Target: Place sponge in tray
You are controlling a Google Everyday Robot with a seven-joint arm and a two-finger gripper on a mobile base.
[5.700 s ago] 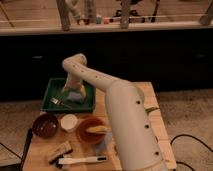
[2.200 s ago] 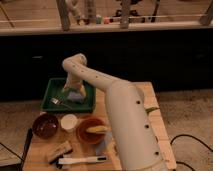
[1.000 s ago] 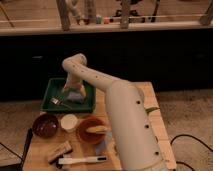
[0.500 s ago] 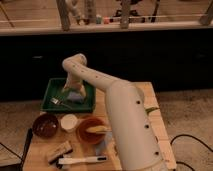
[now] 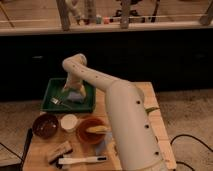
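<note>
Wooden table [image 5: 150, 97] w/ tray [image 5: 52, 88]; gripper [image 5: 68, 93] down inside it at sponge [image 5: 75, 95], finger state can't tell.

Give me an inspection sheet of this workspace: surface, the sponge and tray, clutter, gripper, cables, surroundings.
Surface: wooden table, light top.
Job's things: pale blue sponge lies inside the dark green tray, at the table's far left.
Clutter: dark brown bowl, small white cup, orange bowl with something yellow in it, brush, tan block, metal utensil in the tray.
Gripper: gripper down in the tray at the sponge.
Cables: black cable on the floor, right.
Surroundings: dark cabinet front, counter above with bottles.
</note>
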